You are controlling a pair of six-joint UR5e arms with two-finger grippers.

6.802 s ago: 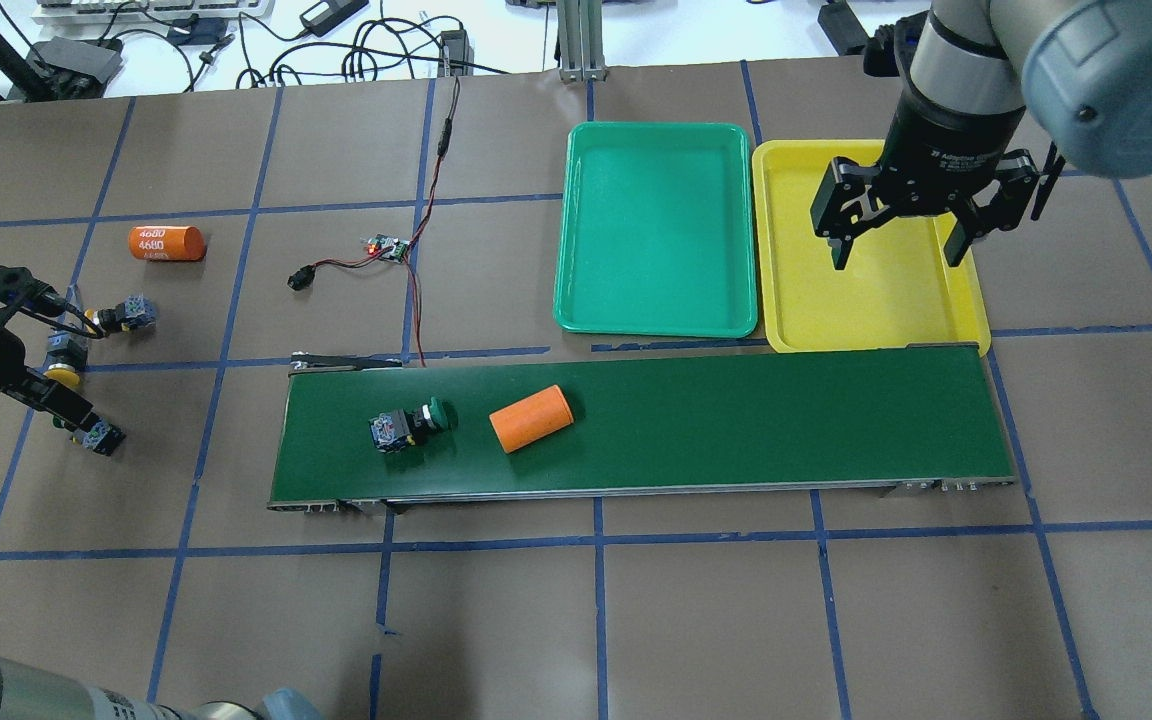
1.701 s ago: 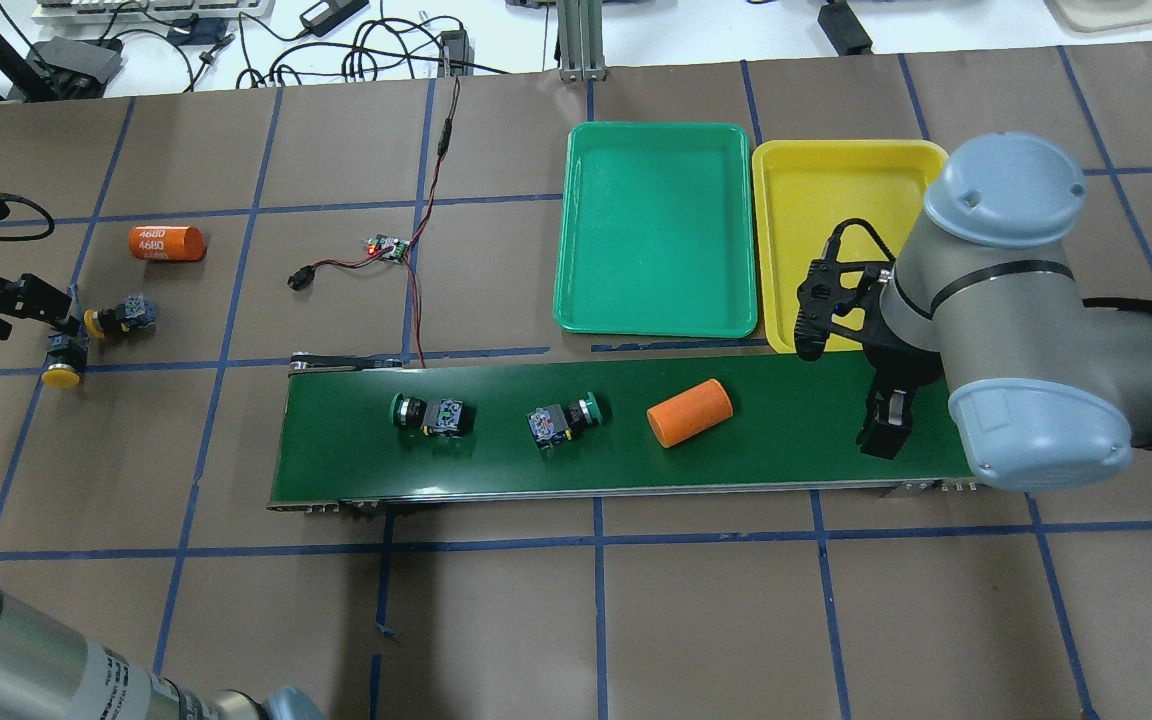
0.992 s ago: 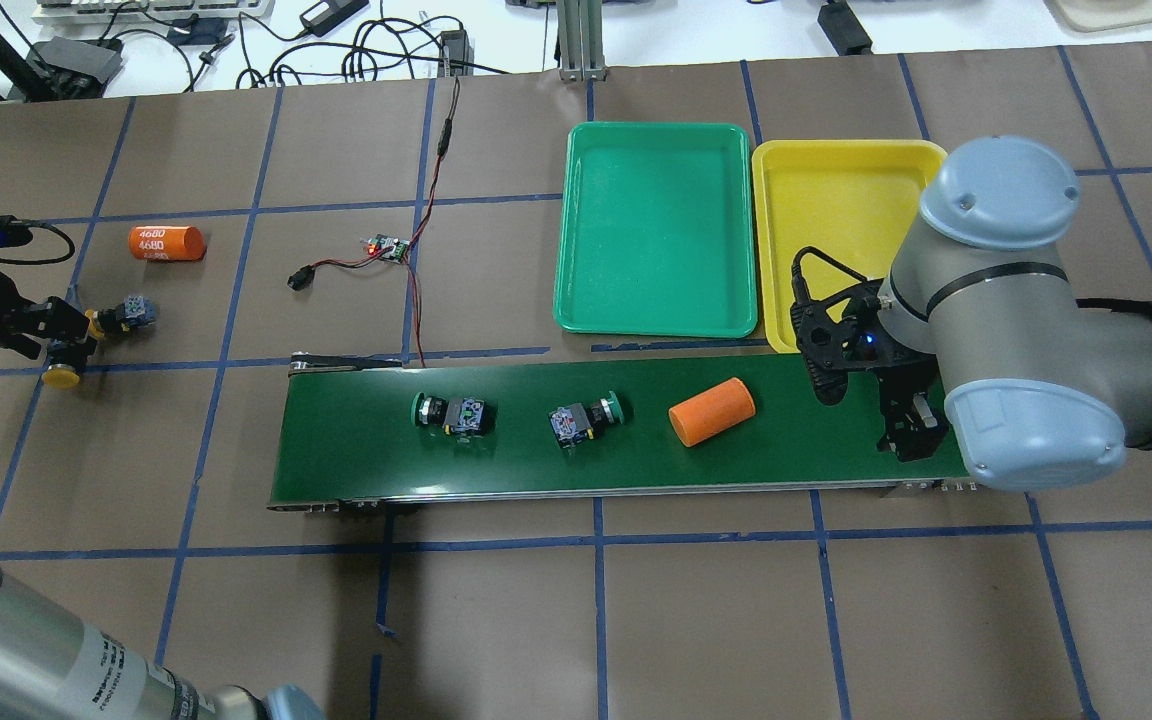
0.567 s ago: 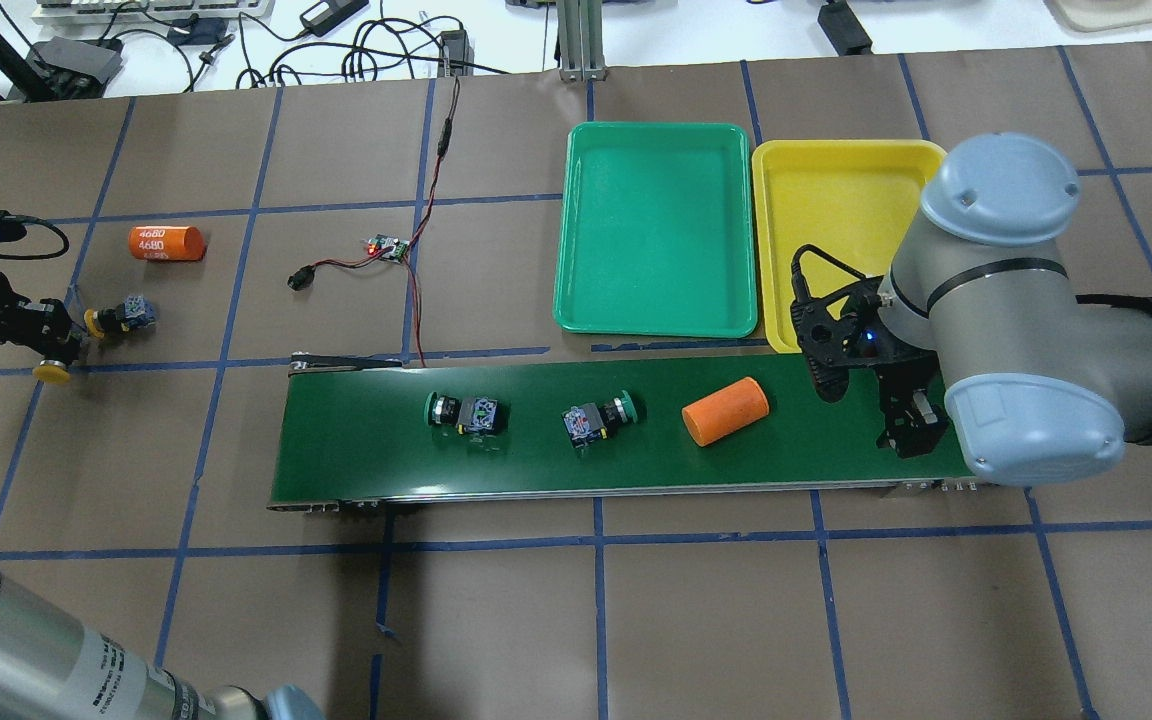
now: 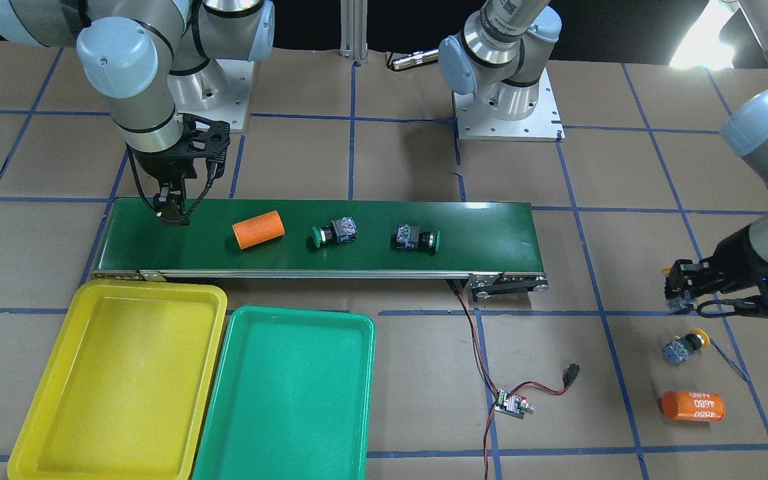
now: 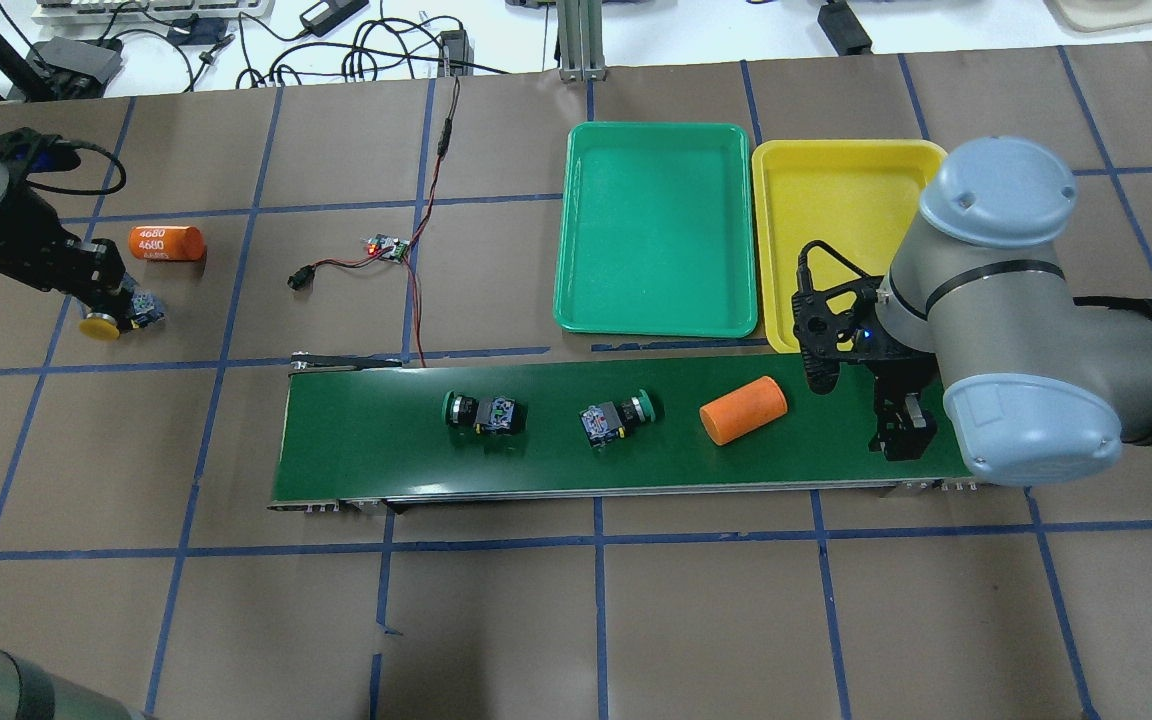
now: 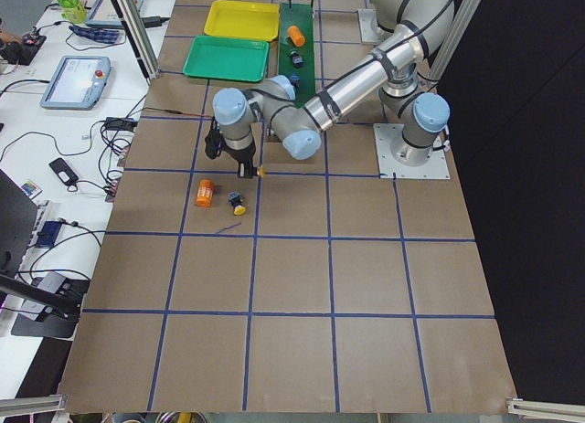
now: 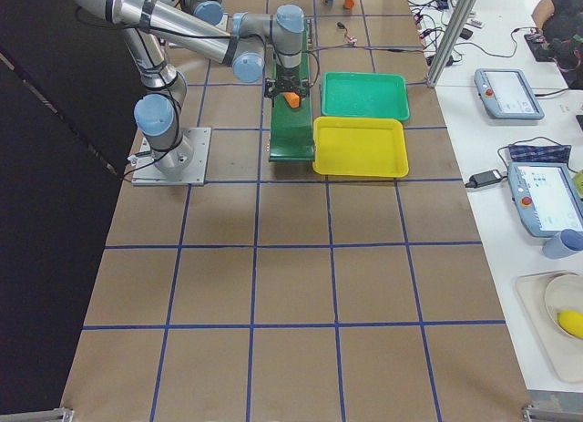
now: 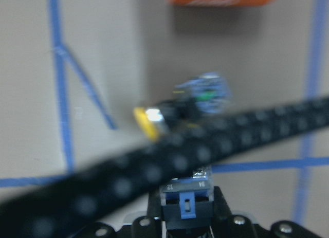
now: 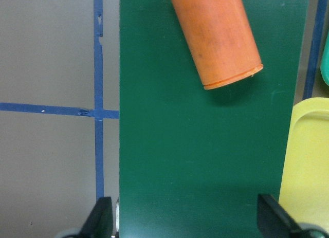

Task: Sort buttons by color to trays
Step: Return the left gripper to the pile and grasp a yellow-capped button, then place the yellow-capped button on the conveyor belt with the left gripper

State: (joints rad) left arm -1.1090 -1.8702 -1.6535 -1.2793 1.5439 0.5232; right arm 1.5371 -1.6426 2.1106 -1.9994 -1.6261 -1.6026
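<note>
Front-facing view: right gripper point(image 5: 172, 212) hangs over the conveyor belt point(image 5: 491, 230) at its left end, near the orange cylinder point(image 5: 258, 229) but apart from it. Green button A point(image 5: 335, 232) and green button B point(image 5: 417, 238) lie on the belt, mid-frame. Yellow tray point(image 5: 31, 427) and green tray point(image 5: 357, 373) sit side by side, lower left. Loose yellow button point(image 5: 685, 347) lies on the worktop point(image 5: 424, 413), lower right, just below the left gripper point(image 5: 681, 293) in frame.

Overhead view: right fingers point(image 6: 901, 440) spread wide above the belt's right end. Left gripper, upper left, pinches the held yellow button point(image 6: 99, 327), whose cap shows past the fingers, just beside the loose one.

Left wrist view: held button's contact block sits between the fingers, bottom centre. Loose button blurred, mid-frame.

Right wrist view: fingers spread over the belt, cylinder at top.
</note>
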